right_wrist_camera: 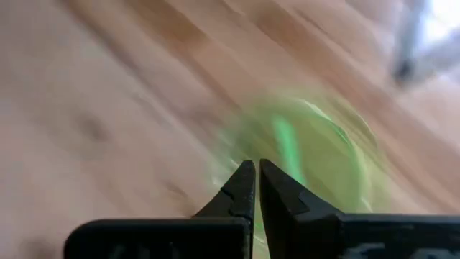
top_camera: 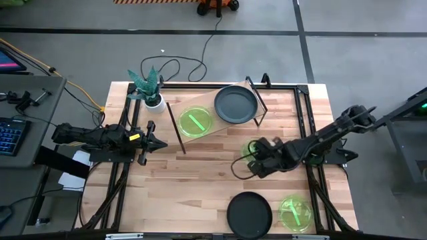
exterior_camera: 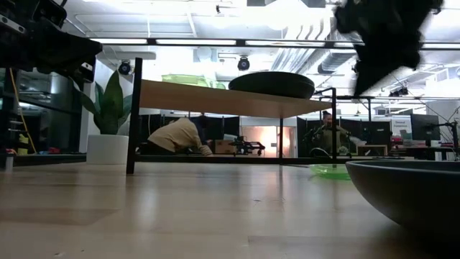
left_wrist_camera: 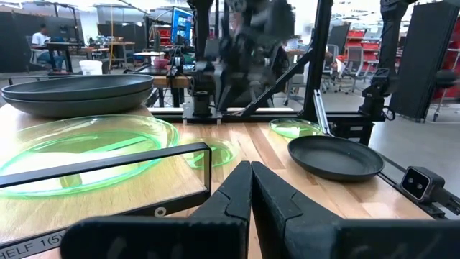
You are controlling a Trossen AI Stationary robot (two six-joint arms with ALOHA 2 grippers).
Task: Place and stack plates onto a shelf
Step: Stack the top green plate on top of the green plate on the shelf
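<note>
A butcher-block tabletop is seen from above, with the shelf set toward 12 o'clock. A green plate and a dark grey plate are carried on it side by side; whether that grey one is a stack can't really be told. Down at 6 o'clock another grey plate and a green one are left on the wood. The right gripper, fingers pressed nearly together, is hung over a third green plate at 3 o'clock. The left gripper, shut on nothing, is parked at 9 o'clock. A potted plant is kept at 11 o'clock. In the room behind, a crouched person is visible.
</note>
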